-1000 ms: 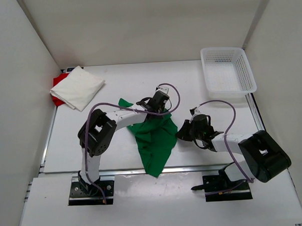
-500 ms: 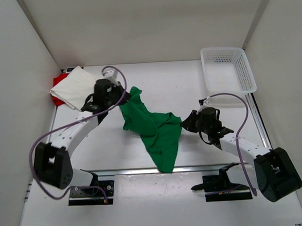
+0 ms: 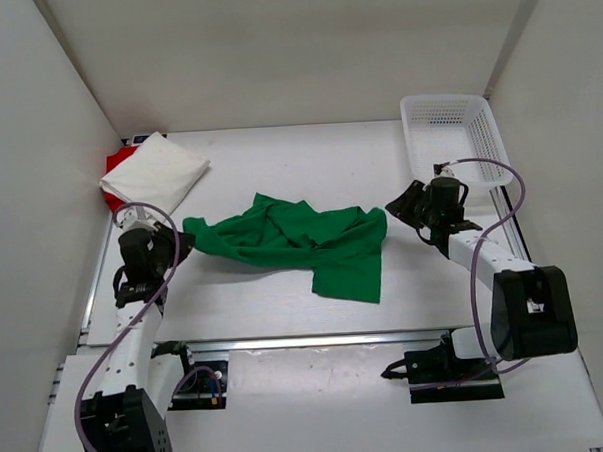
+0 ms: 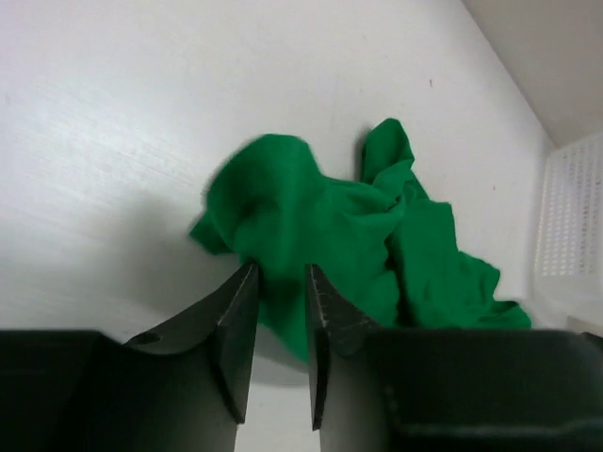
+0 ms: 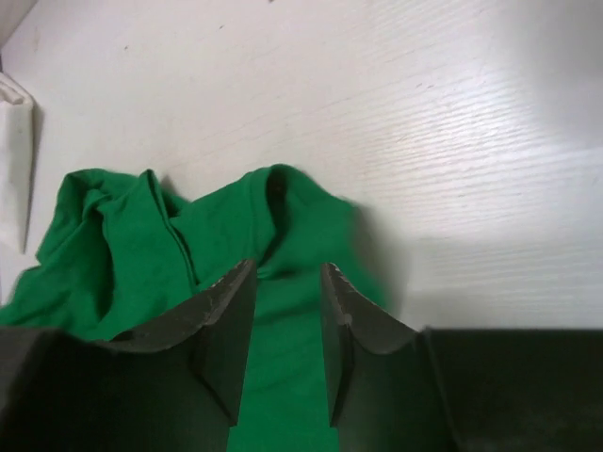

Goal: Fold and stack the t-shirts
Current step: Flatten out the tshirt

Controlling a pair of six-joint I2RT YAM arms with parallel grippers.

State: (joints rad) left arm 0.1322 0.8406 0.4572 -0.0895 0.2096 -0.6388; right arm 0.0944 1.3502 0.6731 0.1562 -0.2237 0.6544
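Green t-shirt [image 3: 292, 236]: lies crumpled and unfolded across the middle of the tabletop [image 3: 309, 161]; drawn out in a long band from left to right, with a broader flap towards the near edge on its right half; bunched folds along its middle

Left end of the green t-shirt: a rounded lump of cloth just in front of the left fingers [image 4: 236, 330]; in the left wrist view it reaches down to the fingertips, and whether it touches them cannot be told

Left fingers: parted by a narrow gap; green cloth shows beyond the gap; nothing seen clamped between them

Left arm [image 3: 136, 323]: stretched along the left side of the tabletop, wrist raised and pointing right at the cloth's end

Right end of the green t-shirt: a raised fold directly ahead of the right fingers [image 5: 231, 330]; cloth fills the view through their gap

Right fingers: spread a little apart; no pinch on the cloth visible

Right arm [image 3: 483, 253]: reaches up the right side; its wrist sits between the shirt's right end and the basket [image 3: 444, 99]

White t-shirt [image 3: 157, 174]: folded, at the far left corner of the tabletop; only a small gap away from the green one

Red t-shirt [image 3: 118, 159]: under the white one; only its left edge peeks out

Basket: white mesh, far right corner; upright
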